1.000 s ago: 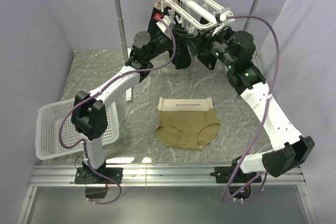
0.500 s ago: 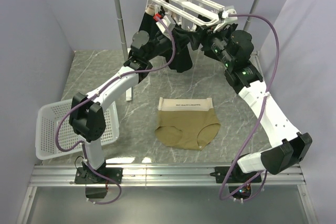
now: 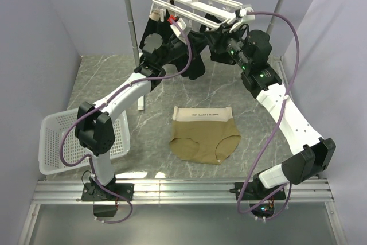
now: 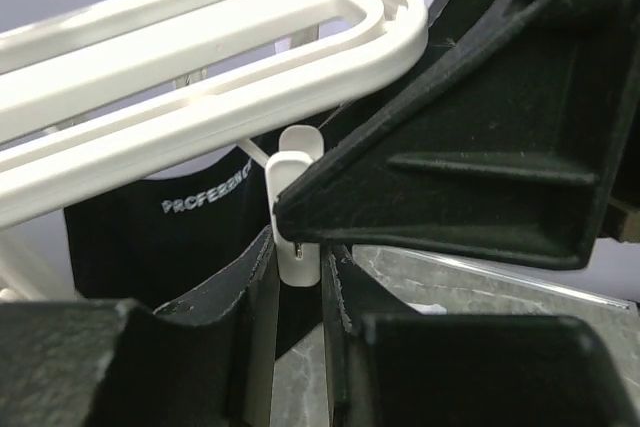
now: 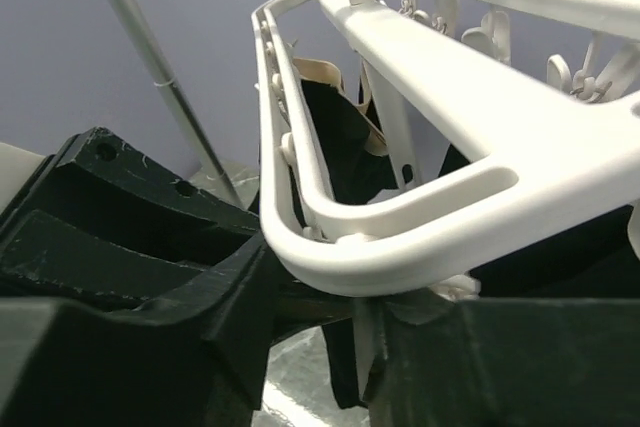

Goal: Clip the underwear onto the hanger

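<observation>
The tan underwear [image 3: 205, 133] lies flat on the table, in front of both arms and touched by neither. The white hanger [image 3: 192, 3] hangs tilted from the rack's top bar. My left gripper [image 3: 179, 27] is raised under its front edge, near the right end. In the left wrist view it [image 4: 298, 247] is shut on one dangling white clip [image 4: 298, 182] below the frame [image 4: 200, 47]. My right gripper [image 3: 217, 34] is at the hanger's right end. Its jaws [image 5: 340, 317] stand apart, with the frame's rounded corner [image 5: 400, 237] lying across the gap.
Black garments [image 3: 195, 61] hang from the hanger's clips, behind the two grippers. The grey-white pole rack [image 3: 129, 21] stands at the back. A white mesh basket [image 3: 54, 142] sits at the table's left edge. Purple walls close in both sides.
The hanger has swung to the left and tilted. My right gripper followed it to the left, and its jaws narrowed. The left gripper kept its hold, and the underwear stayed put.
</observation>
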